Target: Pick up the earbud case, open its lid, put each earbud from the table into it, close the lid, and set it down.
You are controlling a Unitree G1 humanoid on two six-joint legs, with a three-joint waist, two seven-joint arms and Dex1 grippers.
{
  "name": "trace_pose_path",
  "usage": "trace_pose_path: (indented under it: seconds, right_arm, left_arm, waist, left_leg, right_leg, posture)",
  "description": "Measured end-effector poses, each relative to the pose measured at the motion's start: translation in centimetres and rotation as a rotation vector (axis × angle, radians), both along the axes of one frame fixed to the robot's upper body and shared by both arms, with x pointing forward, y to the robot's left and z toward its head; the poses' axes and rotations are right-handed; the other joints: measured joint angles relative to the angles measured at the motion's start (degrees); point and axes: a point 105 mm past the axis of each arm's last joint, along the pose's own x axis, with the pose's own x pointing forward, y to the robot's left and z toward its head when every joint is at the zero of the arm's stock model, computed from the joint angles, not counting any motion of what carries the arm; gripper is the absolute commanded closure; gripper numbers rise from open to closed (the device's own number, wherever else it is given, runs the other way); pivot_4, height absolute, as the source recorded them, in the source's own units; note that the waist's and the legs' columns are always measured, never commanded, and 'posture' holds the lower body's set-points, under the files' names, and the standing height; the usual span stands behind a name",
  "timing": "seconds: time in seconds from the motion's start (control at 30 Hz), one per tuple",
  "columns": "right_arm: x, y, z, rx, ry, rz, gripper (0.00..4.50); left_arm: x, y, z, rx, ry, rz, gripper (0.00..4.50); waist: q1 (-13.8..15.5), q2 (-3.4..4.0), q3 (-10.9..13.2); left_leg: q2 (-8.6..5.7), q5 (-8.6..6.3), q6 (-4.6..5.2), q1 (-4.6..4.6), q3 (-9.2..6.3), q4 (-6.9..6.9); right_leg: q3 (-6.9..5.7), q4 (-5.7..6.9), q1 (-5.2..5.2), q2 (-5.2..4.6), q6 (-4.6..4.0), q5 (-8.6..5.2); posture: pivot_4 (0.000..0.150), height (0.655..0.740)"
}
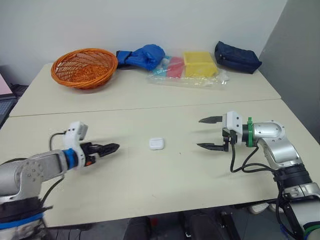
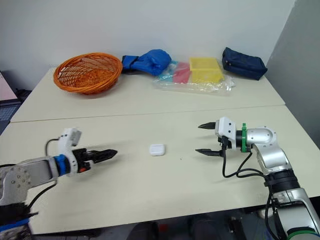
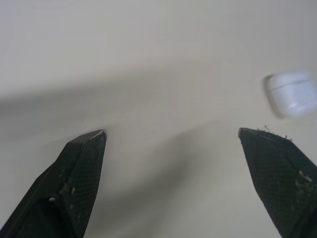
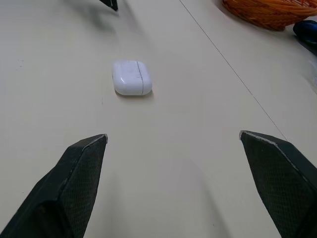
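Right hand point(image 1: 210, 133) was spread wide, one black finger above the other, holding nothing and touching nothing; it hovered over the beige table point(image 1: 150, 195), tips aimed at the small white rounded plastic earbud case point(image 1: 156, 144). Left hand point(image 1: 111, 148) was also empty; from the head it looked nearly pinched because it was seen edge-on, but its wrist view showed the fingers point(image 3: 74, 183) well apart, so wide too. The case lay flat on the table between the two hands, apart from both, somewhat nearer the left hand's tips; the lid seam was visible from the right wrist and the lid was shut. From the left wrist the case was smeared at the frame edge; no detail readable. The right wrist caught just a cut-off black tip of the left hand beyond the case, plus part of the orange woven wicker basket point(image 1: 84, 67). At the far side: the basket, a crumpled blue fabric bundle point(image 1: 142, 56), a yellow plastic box point(image 1: 199, 64) on clear film, a navy zip pouch point(image 1: 237, 57); the pink item beside the box was hard to identify.
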Motion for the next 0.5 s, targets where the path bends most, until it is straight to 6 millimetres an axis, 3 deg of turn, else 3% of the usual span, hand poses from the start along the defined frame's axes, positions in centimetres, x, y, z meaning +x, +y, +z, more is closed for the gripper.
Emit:
trace_pose_path:
  seconds: [0.1, 0.17, 0.5]
  right_arm:
    - [0.2, -0.8, 0.4, 0.001, -0.011, -0.023, 0.0]
    - [0.2, -1.0, 0.6, 0.004, -0.018, -0.028, 0.0]
    - [0.0, -1.2, 0.7, 0.007, 0.0, -0.018, 0.0]
  left_arm:
    - [-0.3, 0.4, 2.2, 0.216, -0.23, -0.179, 0.05]
    - [-0.5, 1.1, 2.4, 0.34, -0.311, -0.229, 0.05]
    - [-0.6, 0.9, 2.4, 0.295, -0.412, -0.275, 0.05]
  waist:
    - [0.5, 0.0, 0.0]
    - [0.9, 0.0, 0.0]
    - [1.6, -0.07, 0.0]
  left_leg:
    - [0.0, 0.0, 0.0, 0.01, 0.11, -0.23]
    - [-0.03, 0.0, 0.01, 0.03, 0.18, -0.37]
    - [0.03, -0.01, 0.04, -0.05, 0.25, -0.5]
  right_leg:
    - [0.08, -0.11, -0.05, -0.44, -0.13, -0.1]
    - [0.13, -0.25, -0.04, -0.56, -0.1, -0.13]
    - [-0.06, -0.22, -0.06, -0.42, 0.41, -0.17]
  posture:
    - [0.15, 0.74]
    - [0.15, 0.74]
    - [0.15, 0.74]
